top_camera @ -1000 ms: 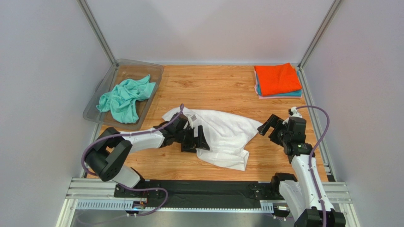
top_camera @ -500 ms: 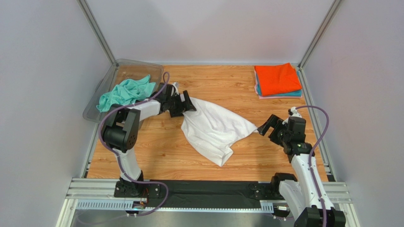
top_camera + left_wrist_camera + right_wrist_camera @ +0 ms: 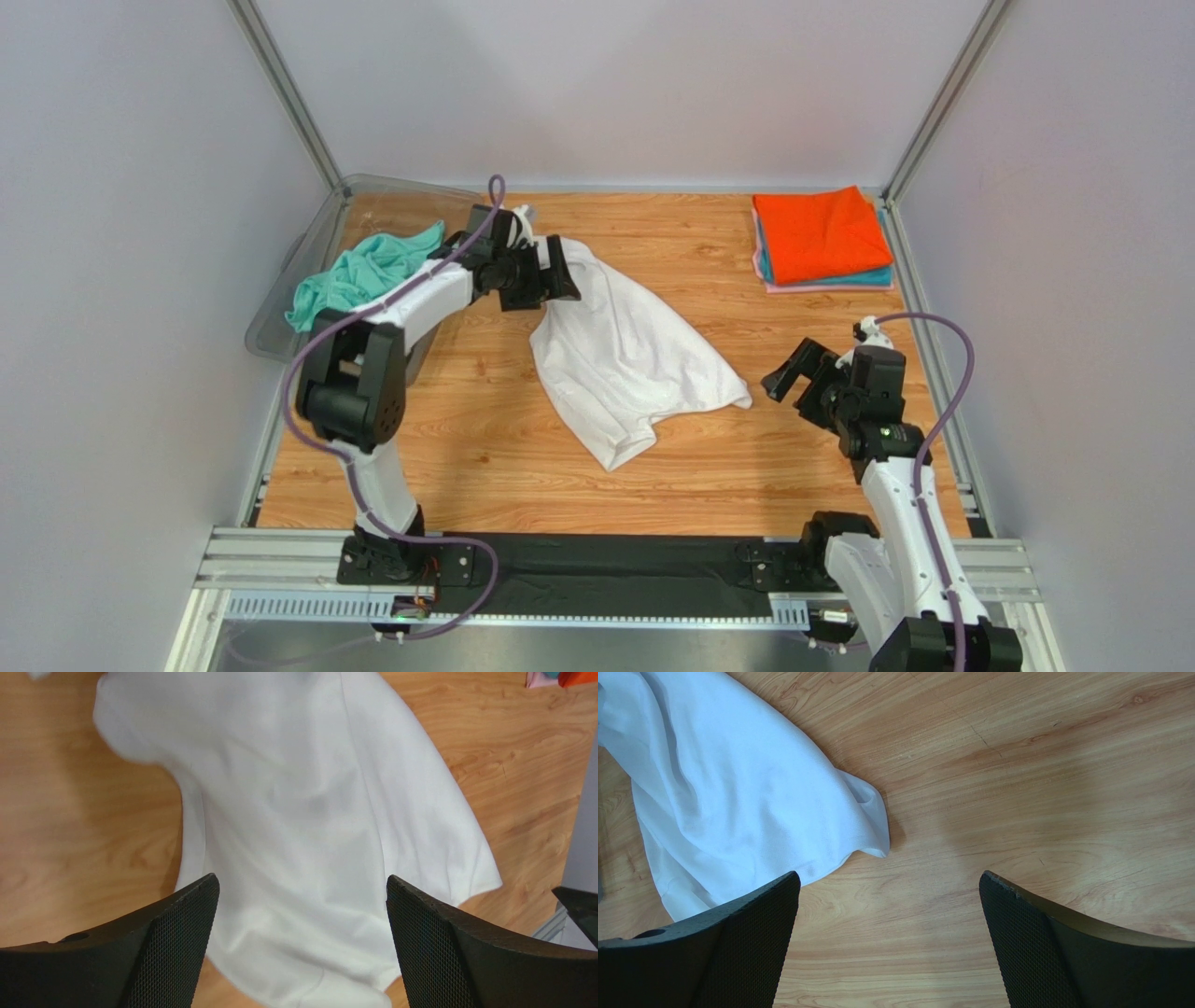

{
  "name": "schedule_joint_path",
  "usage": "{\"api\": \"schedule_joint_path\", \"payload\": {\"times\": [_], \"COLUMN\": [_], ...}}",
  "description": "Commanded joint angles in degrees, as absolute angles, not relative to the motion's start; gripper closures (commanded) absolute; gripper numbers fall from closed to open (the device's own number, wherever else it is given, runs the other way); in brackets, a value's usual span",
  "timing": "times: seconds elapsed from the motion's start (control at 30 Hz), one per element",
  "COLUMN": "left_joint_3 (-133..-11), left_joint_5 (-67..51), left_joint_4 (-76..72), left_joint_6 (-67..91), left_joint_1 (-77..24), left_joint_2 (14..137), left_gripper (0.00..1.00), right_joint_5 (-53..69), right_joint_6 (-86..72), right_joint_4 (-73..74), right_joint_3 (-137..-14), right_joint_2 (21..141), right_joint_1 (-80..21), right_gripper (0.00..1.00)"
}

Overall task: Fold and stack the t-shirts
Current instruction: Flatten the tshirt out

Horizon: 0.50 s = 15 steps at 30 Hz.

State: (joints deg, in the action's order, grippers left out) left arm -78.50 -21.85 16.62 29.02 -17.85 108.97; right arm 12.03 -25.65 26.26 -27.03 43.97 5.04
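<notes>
A large white t-shirt (image 3: 624, 357) lies crumpled in the middle of the table, its top end raised against my left gripper (image 3: 544, 273) at the back left. In the left wrist view the jaws stand wide apart over the white t-shirt (image 3: 302, 812), and my left gripper (image 3: 302, 882) pinches nothing that I can see. My right gripper (image 3: 788, 371) hangs open over bare wood just right of the shirt's corner (image 3: 868, 829); my right gripper (image 3: 889, 875) is empty. A mint-green t-shirt (image 3: 358, 273) lies bunched in the tray. An orange t-shirt (image 3: 821, 231) tops a folded stack.
The clear plastic tray (image 3: 386, 186) sits at the back left, partly behind my left arm. The folded stack at the back right shows teal (image 3: 849, 280) and pink (image 3: 765, 269) edges under the orange. Grey walls close in both sides and the back.
My left gripper has swung from the table's middle to the back left, near the tray, and the white t-shirt's top end went with it. The shirt's right corner slid away from my still right gripper.
</notes>
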Motion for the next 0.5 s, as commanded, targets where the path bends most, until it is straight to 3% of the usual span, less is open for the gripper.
{"api": "schedule_joint_path", "payload": {"times": [0.0, 0.17, 0.47], "left_joint_3": [-73.76, -60.92, -53.70], "left_joint_5": [-18.02, -10.82, -8.71], "left_joint_4": [26.52, 33.74, 34.54], "left_joint_6": [29.00, 32.77, 46.48], "left_joint_1": [-18.89, -29.77, -52.02], "left_joint_2": [94.60, 79.40, 79.00], "left_gripper": [0.05, 0.05, 0.07], "right_joint_5": [11.87, 11.78, 12.22], "right_joint_6": [-25.58, -25.66, -25.84], "right_joint_4": [25.05, 25.05, 24.96], "right_joint_3": [-26.98, -27.07, -26.72], "right_joint_2": [42.98, 42.28, 41.31], "right_joint_1": [4.92, 4.92, 4.92], "right_gripper": [0.00, 0.00, 0.00]}}
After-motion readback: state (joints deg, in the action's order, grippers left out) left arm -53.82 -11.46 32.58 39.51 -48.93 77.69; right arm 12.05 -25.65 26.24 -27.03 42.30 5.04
